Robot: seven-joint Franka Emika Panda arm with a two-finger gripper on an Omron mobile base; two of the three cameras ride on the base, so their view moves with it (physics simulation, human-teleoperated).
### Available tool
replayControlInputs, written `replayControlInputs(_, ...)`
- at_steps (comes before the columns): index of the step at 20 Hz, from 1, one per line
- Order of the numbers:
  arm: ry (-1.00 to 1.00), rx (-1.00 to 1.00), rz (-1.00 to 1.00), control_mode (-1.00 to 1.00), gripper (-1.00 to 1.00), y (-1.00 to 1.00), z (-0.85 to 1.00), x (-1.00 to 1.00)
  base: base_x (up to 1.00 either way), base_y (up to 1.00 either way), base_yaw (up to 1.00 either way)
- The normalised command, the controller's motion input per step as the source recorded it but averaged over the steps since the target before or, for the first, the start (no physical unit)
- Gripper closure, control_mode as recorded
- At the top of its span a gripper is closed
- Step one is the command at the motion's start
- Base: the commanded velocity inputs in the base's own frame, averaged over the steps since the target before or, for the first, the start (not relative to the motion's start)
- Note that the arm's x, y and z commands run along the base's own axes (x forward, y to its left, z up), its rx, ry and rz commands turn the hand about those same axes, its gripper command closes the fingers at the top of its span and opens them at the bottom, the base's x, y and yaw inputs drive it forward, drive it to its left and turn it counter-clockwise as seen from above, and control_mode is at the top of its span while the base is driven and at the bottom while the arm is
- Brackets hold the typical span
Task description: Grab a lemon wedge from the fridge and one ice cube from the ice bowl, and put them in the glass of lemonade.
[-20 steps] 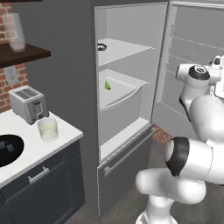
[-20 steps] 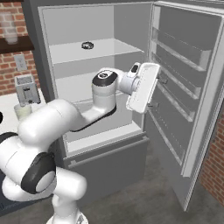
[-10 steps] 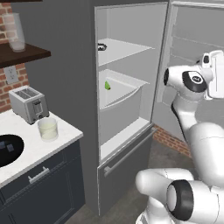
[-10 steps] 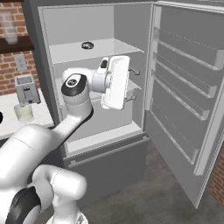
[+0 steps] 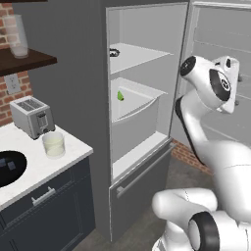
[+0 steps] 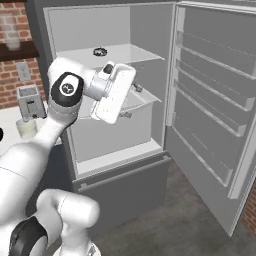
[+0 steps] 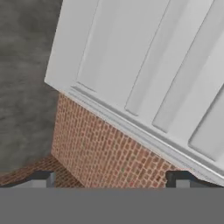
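Observation:
The fridge point(image 5: 88, 73) stands open, white inside. A small green lemon wedge point(image 5: 120, 96) lies in the white bin on its middle shelf. My gripper point(image 6: 131, 101) hangs in front of that bin, turned toward the open door point(image 6: 210, 110), with its jaws wide and nothing between them. In the hand view the gripper point(image 7: 111, 179) faces the door's white inner racks, a brick wall and grey floor. The glass of lemonade point(image 5: 53, 144) stands on the white counter left of the fridge. The black ice bowl point(image 5: 7, 167) sits at the counter's left edge, with faint grey cubes in it.
A silver toaster point(image 5: 32, 116) stands behind the glass. A small dark ring-shaped item point(image 5: 114, 52) lies on the fridge's top shelf. A wooden wall shelf point(image 5: 24, 59) carries a tall clear glass. The fridge's lower drawer point(image 6: 125, 185) is closed. The door's racks point(image 6: 215, 75) jut out at the right.
My hand has swung from the open door's racks toward the front of the fridge's middle shelf. The jaws stayed open. The fridge door has swung wider open. Nothing else has moved.

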Motion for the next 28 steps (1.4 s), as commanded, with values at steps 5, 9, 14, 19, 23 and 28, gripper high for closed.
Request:
replayControlInputs(5, -0.02, 0.86, 0.18, -1.0, -1.0, 0.52, -0.3, 0.05, 0.0, 0.0, 0.0)
replayControlInputs(9, -0.15, 0.88, 0.14, -1.0, -1.0, 0.46, -0.57, 0.01, 0.0, 0.0, 0.0)
replayControlInputs(14, -0.42, 0.71, 0.03, -1.0, -1.0, 0.37, -0.72, -0.2, 0.0, 0.0, 0.0)
replayControlInputs(19, -0.38, 0.38, -0.2, -1.0, -1.0, 0.48, -0.05, -0.32, 0.0, 0.0, 0.0)
replayControlInputs(23, -0.06, 0.05, -0.35, -1.0, -1.0, 0.58, 0.07, -0.51, 0.0, 0.0, 0.0)
replayControlInputs(28, 0.13, -0.01, -0.32, -1.0, -1.0, 0.53, 0.3, -0.35, 0.0, 0.0, 0.0)
